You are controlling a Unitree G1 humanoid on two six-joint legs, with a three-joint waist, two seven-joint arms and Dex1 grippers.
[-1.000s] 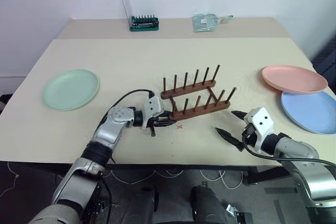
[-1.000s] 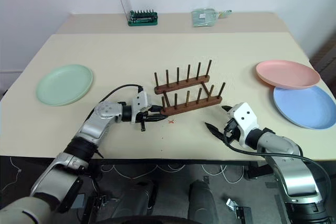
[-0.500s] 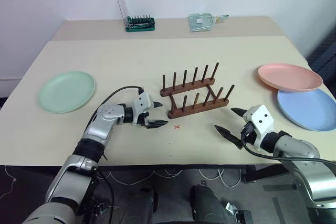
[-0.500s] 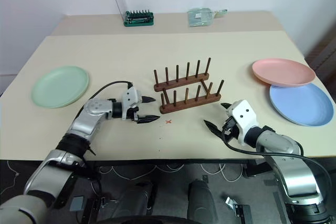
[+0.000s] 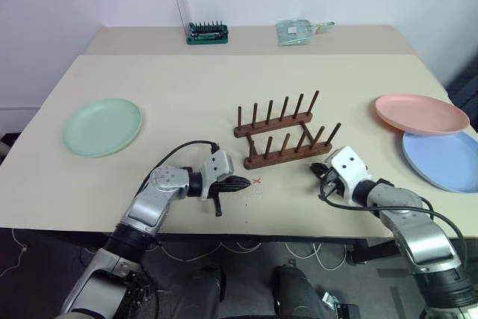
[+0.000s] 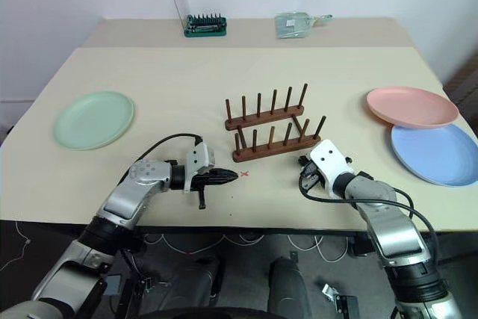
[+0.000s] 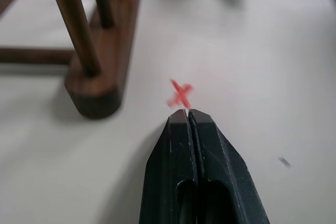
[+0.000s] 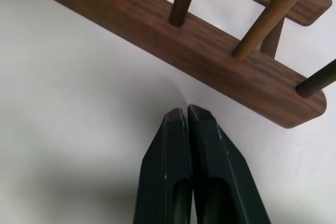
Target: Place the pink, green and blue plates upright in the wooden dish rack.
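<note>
both grippers' fingers are pressed together, empty: left gripper by a red cross, right gripper beside the wooden dish rack.

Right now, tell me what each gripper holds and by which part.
Nothing is held. The left gripper and right gripper are both shut and empty, near the wooden dish rack.

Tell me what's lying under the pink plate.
The pink plate lies with its near edge overlapping the far rim of the blue plate; its other side appears to sit on the table. The covered strip of blue rim cannot be seen.
</note>
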